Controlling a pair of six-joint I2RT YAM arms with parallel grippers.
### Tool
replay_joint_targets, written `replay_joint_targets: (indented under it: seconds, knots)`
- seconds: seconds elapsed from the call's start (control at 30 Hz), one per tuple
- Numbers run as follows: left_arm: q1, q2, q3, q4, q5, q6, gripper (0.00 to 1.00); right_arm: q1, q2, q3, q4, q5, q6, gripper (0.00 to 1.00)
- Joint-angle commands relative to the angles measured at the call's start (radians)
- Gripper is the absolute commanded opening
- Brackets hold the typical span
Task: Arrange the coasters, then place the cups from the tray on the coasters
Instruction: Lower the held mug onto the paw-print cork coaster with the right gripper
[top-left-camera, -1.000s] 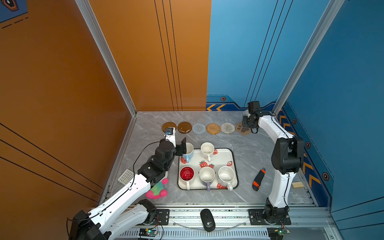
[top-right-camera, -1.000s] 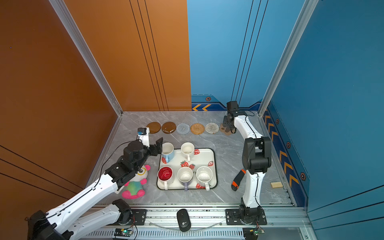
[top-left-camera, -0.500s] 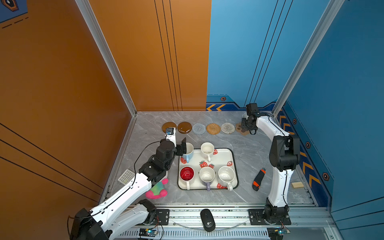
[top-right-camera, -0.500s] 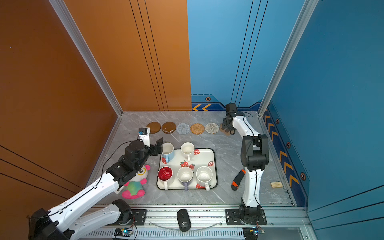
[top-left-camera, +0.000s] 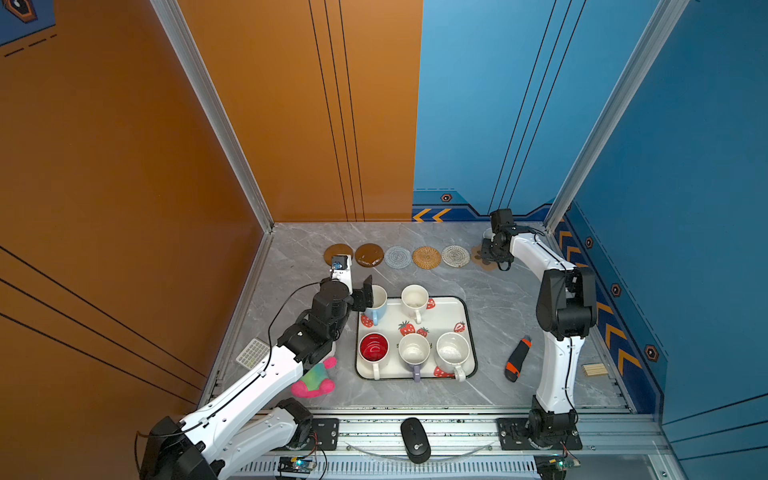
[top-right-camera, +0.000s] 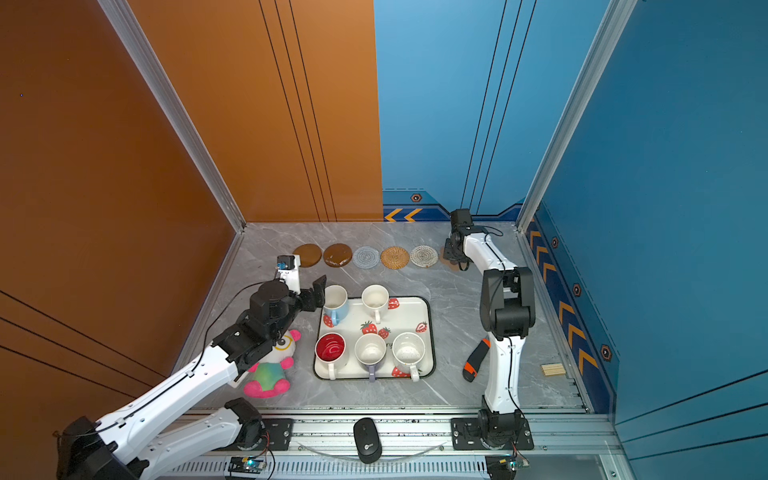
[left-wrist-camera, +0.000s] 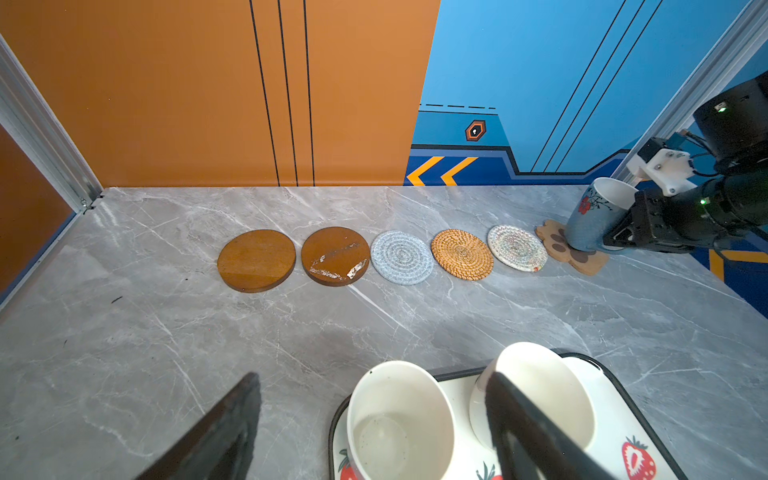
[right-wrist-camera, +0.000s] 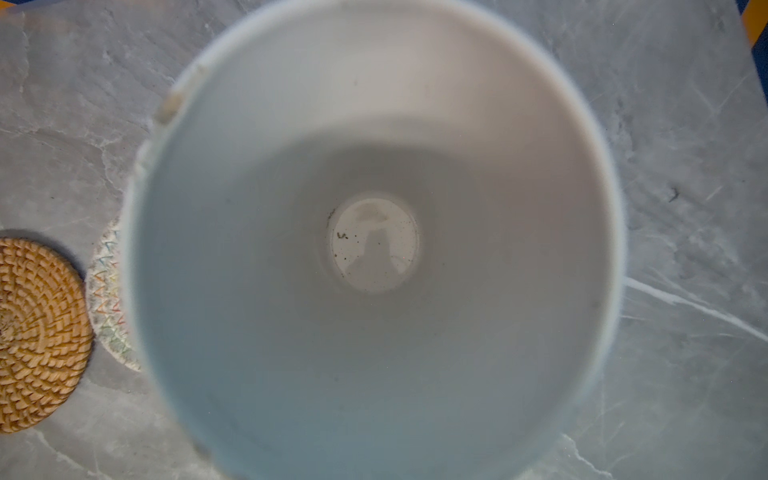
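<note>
Fingers of left gripper (left-wrist-camera: 372, 380): spread wide, empty, held high near the light blue mug (left-wrist-camera: 395, 415) at the tray's (top-left-camera: 446, 311) far left corner.
Right gripper (left-wrist-camera: 623, 226): clamped tight on the flowered blue mug (left-wrist-camera: 588, 220); which part it pinches, can't tell.
Flowered blue mug: upright, base on the paw-print coaster (left-wrist-camera: 582, 257), far right.
Tray: red-lined mug (top-left-camera: 373, 348), lavender mug (top-left-camera: 413, 351) and two white mugs (top-left-camera: 415, 297) sit inside.
Round coasters (top-left-camera: 426, 257): five in a row, bare.
</note>
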Motion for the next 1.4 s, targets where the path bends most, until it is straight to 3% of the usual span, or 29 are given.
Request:
replay_joint_targets:
  seconds: [0.0, 1.37]
  knots:
    - [0.011, -0.002, -0.001, 0.008, 0.008, -0.007, 0.85, 0.003, -0.013, 0.006, 0.044, 0.009, -0.011, 0.00]
    - [0.014, -0.027, -0.007, -0.002, 0.007, -0.009, 0.85, 0.007, 0.006, -0.043, 0.062, -0.002, 0.002, 0.00]
